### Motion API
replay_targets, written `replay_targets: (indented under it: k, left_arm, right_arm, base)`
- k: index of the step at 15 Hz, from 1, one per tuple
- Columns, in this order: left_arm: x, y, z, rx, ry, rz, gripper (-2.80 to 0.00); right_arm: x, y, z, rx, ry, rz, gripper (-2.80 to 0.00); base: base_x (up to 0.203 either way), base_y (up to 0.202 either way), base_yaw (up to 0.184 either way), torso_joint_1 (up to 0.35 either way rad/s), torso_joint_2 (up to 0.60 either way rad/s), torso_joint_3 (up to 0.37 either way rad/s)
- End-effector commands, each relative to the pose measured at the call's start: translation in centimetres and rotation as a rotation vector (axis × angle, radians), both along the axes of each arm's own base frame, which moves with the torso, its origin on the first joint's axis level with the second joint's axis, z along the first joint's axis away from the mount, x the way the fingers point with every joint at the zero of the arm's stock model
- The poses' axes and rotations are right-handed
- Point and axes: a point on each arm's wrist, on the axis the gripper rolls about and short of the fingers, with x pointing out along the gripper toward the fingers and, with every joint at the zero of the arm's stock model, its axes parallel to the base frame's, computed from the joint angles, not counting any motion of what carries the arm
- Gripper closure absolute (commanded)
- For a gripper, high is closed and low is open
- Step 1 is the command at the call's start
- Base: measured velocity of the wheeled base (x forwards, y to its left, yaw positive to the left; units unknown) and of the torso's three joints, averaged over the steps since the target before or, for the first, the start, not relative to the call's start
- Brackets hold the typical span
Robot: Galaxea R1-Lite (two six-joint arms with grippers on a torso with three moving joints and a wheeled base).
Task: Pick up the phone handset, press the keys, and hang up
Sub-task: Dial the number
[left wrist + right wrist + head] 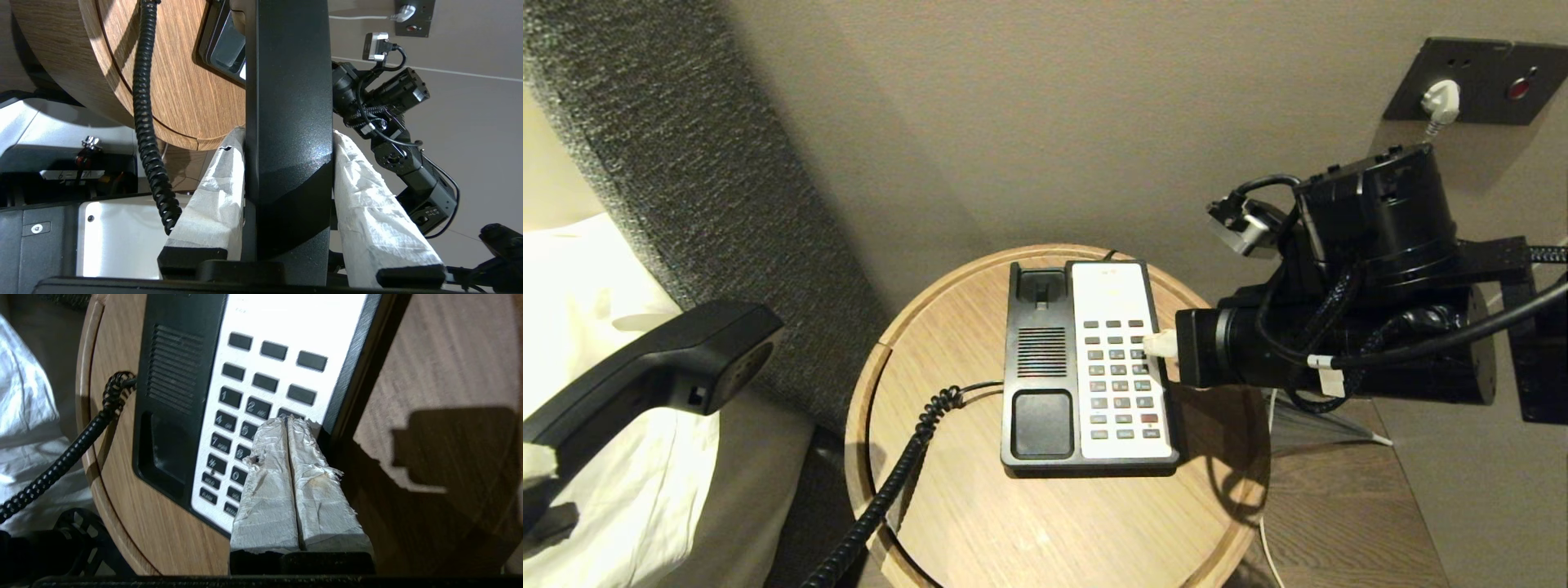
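Two hands (288, 424), handset (654, 367), numbered keys (245, 416)

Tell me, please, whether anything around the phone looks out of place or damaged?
The phone doesn't look damaged. The phone handset is off its cradle, held by the left gripper out beyond the round table, its coiled cord trailing off the edge. The right gripper, shut, points at the keypad; its finger wrapping is frayed.

One phone base (1086, 367) sits on one round desk (980, 506). There is one handset (645, 367), one coiled cord (890, 482), two claws, left (288, 163) and right (288, 428), and one wall socket plate (1482, 80) with one white plug (1441, 100).
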Motion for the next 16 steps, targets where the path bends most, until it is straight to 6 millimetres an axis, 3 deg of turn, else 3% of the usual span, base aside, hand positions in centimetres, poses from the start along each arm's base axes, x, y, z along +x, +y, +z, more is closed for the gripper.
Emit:
replay_targets:
  k: [1, 16]
  left_arm:
    - [0.0, 0.0, -0.1, -0.004, 0.008, 0.000, 0.00]
    - [-0.1, 0.0, -0.3, 0.000, 0.012, 0.001, 0.00]
  right_arm:
    - [-0.6, 0.0, -0.2, -0.003, 0.007, 0.008, 0.00]
    - [-0.2, 0.6, -1.3, -0.031, 0.029, 0.014, 0.00]
  base:
    - [0.000, 0.000, 0.000, 0.000, 0.00, 0.000]
    - [0.000, 0.000, 0.000, 0.000, 0.00, 0.000]
